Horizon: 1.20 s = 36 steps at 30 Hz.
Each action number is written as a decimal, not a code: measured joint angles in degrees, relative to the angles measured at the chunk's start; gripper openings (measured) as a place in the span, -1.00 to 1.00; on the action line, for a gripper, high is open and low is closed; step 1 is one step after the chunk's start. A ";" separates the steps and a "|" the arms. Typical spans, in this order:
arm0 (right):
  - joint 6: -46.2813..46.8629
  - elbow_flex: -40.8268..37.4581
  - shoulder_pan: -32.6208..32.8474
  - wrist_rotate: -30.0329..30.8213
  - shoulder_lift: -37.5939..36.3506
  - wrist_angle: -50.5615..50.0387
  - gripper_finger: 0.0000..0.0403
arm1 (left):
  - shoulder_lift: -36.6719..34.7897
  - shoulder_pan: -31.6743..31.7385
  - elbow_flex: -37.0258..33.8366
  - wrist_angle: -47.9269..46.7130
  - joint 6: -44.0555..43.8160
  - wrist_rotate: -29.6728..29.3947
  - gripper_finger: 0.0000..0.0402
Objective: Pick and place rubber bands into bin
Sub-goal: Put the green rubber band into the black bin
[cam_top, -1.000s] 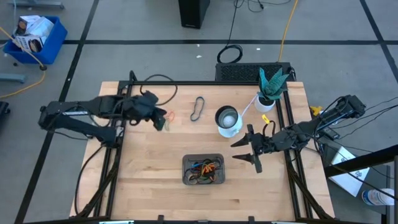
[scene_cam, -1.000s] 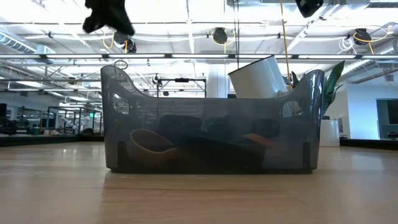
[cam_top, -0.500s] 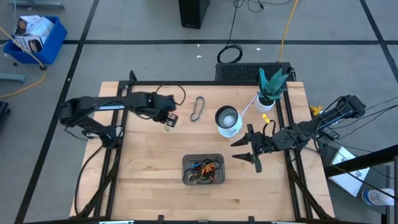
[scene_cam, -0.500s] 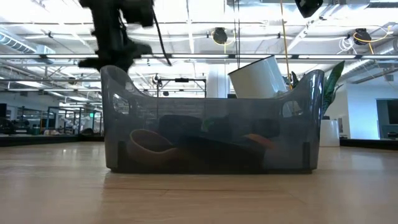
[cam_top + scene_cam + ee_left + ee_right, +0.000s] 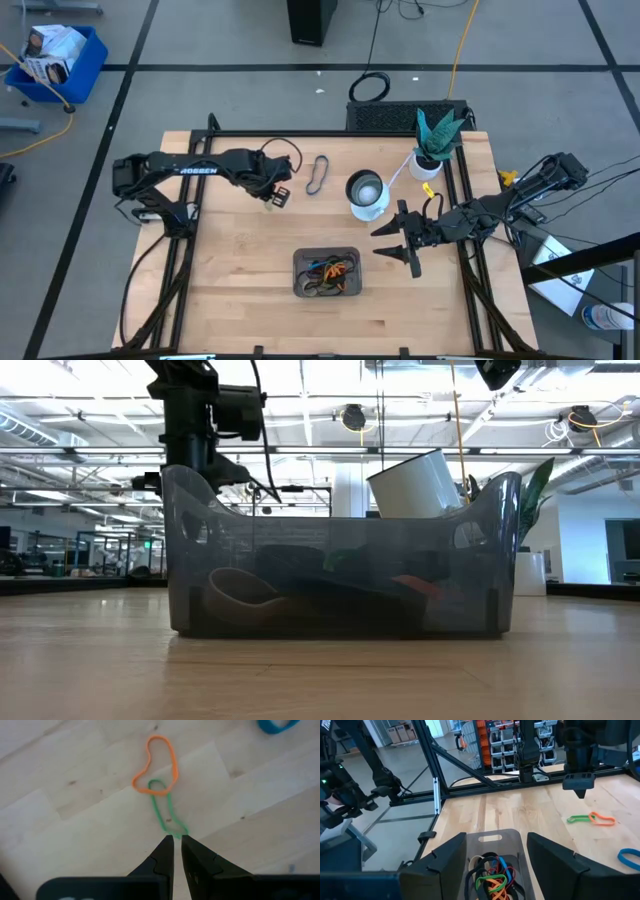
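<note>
Overhead, a wooden table on a grey taped floor is seen. Green rubber band lies on the table under the nearly closed left gripper; right gripper is spread beside the bin.

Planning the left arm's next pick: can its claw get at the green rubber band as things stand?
Probably yes. The left claw hangs right over one end of the green rubber band, which lies flat on bare table. Its other end overlaps the orange rubber band, which might drag along. Nothing else blocks it.
</note>
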 joint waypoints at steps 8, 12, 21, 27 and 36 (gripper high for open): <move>0.43 0.00 0.00 0.00 0.00 0.00 0.01 | 0.00 0.00 0.00 -4.25 -1.79 -0.11 -0.66; 1.07 0.00 0.00 0.00 0.00 0.00 0.02 | 0.00 0.24 0.00 -4.37 -1.71 -0.13 -0.38; 1.07 0.00 0.00 0.00 0.00 0.00 0.00 | 0.00 -1.12 0.00 -2.51 -2.94 -0.95 -0.03; 1.07 0.00 0.00 0.00 0.00 0.00 0.02 | 0.83 -0.18 0.00 -2.25 -5.52 -2.84 0.00; 1.07 0.00 -0.04 0.00 0.02 0.00 0.00 | 7.36 3.29 0.00 0.79 -3.65 1.98 0.00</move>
